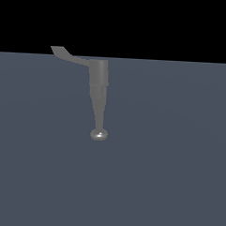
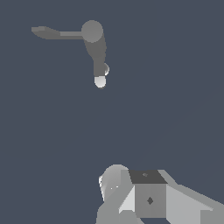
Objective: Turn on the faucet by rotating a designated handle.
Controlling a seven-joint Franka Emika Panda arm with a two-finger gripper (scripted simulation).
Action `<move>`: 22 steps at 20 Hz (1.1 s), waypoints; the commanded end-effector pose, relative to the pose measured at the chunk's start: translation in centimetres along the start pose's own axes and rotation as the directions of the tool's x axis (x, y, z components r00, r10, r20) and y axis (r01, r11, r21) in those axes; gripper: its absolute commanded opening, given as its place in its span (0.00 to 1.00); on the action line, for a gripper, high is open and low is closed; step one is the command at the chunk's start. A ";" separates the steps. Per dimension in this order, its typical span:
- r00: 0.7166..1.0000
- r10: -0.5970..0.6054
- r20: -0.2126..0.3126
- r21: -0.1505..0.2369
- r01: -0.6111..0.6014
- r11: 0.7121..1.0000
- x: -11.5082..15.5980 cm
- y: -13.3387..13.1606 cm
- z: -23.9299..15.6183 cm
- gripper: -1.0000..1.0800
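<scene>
Approach step: pincer (image 2: 127, 205) well apart from faucet (image 1: 99, 93); jaw state can't tell. Next: reach handle (image 1: 66, 55), rotate.

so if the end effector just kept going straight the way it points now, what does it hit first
Probably nothing but the bare grey surface. In the wrist view the end effector shows only partly at the frame edge, with the faucet and its handle well apart from it. Depth is unclear, so this is a guess.

A flat blue-grey floor (image 1: 167, 183) carries only the faucet (image 1: 99, 93).
</scene>
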State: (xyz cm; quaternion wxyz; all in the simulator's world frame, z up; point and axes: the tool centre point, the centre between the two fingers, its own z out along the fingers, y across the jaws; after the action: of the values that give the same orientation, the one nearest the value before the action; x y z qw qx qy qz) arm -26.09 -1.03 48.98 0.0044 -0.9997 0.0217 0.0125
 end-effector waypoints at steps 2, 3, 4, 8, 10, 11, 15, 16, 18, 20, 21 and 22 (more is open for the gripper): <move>1.000 0.001 -0.001 0.000 -0.001 1.000 0.0 0.0 0.0 0.00; 1.000 0.002 -0.003 0.001 -0.002 1.000 0.1 0.0 -0.1 0.00; 1.000 0.005 -0.006 0.002 -0.005 1.000 0.3 0.0 -0.2 0.00; 1.000 0.018 -0.025 0.008 -0.018 1.000 1.0 -0.2 -0.7 0.00; 0.999 0.018 -0.028 0.009 -0.018 1.000 1.0 -0.2 -0.8 0.00; 0.999 0.018 -0.028 0.009 -0.017 1.000 1.0 -0.2 -0.7 0.00; 0.999 0.025 -0.026 0.010 -0.025 1.000 1.2 -0.2 -0.7 0.00; 0.999 0.029 -0.026 0.011 -0.029 1.000 1.3 -0.3 -0.7 0.00; 0.999 0.041 -0.026 0.014 -0.041 0.999 1.6 -0.3 -0.6 0.00; 0.998 0.057 -0.025 0.018 -0.056 0.998 1.9 -0.5 -0.5 0.00; 0.998 0.066 -0.025 0.021 -0.066 0.998 2.2 -0.5 -0.5 0.00; 0.997 0.076 -0.024 0.023 -0.076 0.997 2.4 -0.6 -0.4 0.00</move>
State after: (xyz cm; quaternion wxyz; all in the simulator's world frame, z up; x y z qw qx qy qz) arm -23.98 -0.62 49.46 0.0132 -0.9985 0.0530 -0.0006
